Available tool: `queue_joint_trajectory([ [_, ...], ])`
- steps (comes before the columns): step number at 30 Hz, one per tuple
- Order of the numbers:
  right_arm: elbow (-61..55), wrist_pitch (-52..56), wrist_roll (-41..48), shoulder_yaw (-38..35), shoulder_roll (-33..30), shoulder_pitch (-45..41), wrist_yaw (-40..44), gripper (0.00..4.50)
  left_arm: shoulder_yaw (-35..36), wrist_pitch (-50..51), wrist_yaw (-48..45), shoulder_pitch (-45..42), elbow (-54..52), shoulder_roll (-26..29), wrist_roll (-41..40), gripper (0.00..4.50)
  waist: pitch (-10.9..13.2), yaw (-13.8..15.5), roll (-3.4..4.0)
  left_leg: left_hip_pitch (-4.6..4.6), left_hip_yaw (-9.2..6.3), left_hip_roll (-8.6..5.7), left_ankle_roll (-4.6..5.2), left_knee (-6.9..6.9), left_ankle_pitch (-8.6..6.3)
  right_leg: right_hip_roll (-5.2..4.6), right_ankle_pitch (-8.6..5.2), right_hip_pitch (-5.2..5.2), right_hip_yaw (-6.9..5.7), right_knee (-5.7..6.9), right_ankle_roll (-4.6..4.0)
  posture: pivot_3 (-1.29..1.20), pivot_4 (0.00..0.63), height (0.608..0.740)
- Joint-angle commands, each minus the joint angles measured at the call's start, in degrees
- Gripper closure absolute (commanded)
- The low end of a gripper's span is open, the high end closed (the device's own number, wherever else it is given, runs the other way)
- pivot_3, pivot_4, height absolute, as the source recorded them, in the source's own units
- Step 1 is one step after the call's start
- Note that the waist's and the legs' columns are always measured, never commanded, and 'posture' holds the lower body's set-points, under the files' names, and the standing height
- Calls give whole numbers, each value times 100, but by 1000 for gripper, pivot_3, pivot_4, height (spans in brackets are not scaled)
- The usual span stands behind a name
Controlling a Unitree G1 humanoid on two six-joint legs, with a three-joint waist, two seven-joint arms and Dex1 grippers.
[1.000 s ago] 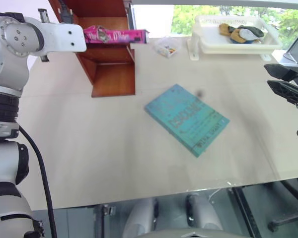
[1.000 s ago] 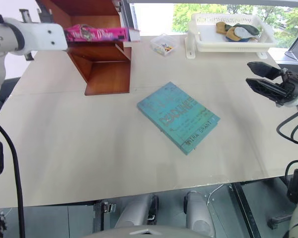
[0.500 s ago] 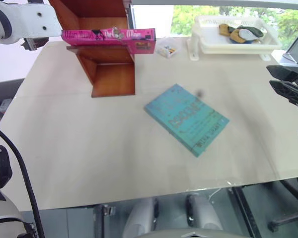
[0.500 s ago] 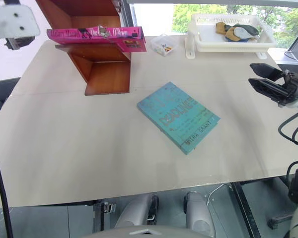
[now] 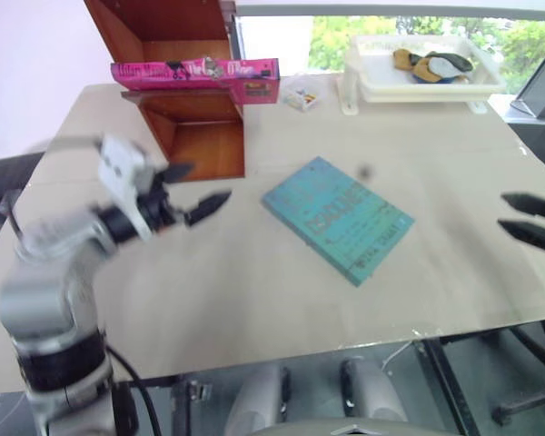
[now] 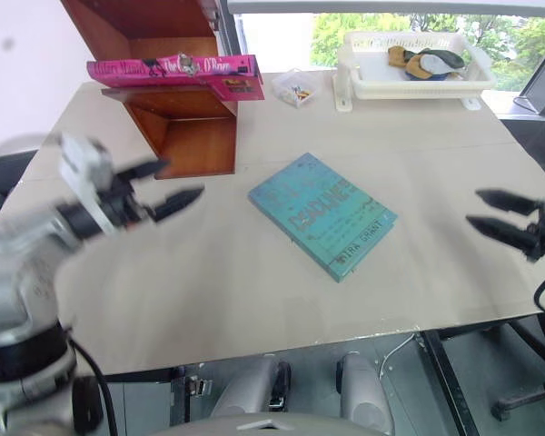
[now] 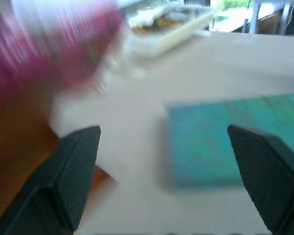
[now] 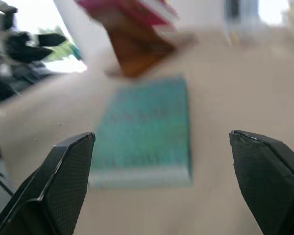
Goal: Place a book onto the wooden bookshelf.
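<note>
from the head views, the book point(image 6: 174, 69) lay flat on the wooden bookshelf point(image 6: 183, 127), one end jutting past the shelf's side, at the far left of the table point(image 6: 254, 272). the left end effector point(image 6: 159, 186) hung over the table in front of the shelf, fingers spread and empty. a teal book point(image 6: 322, 213) lay mid-table, and a white tray point(image 6: 413, 77) sat at the far edge. the right end effector point(image 6: 500, 218) was open at the table's right edge. both wrist views showed the teal book between parted fingers.
</note>
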Motion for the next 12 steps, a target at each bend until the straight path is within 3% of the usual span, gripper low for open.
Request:
queue_joint_trajectory([
  [1,-136,-565,-394,-152,-87,239,-263,0,170,-321,358,640,-289,-56,-77,48,2,16,-7,7,-1,4,-10,-2,6,5,1,0,1,6,-2,0,150,740],
  [4,121,-864,-625,-123,-86,331,-367,0,103,-719,448,1135,26,-46,-46,48,-3,23,-2,40,2,8,-29,-2,20,8,5,26,4,3,-16,0,150,740],
  [6,251,-987,-702,-121,-81,384,-362,0,88,-963,487,1337,220,-33,-50,48,-6,24,-6,108,4,10,-29,-15,17,5,-9,96,5,-13,-37,0,150,740],
  [12,315,-944,-640,-173,-136,399,-315,0,181,-1388,397,1626,444,62,-415,48,-5,32,-6,101,2,11,-23,-24,14,-3,-12,86,3,-18,-44,0,150,740],
])
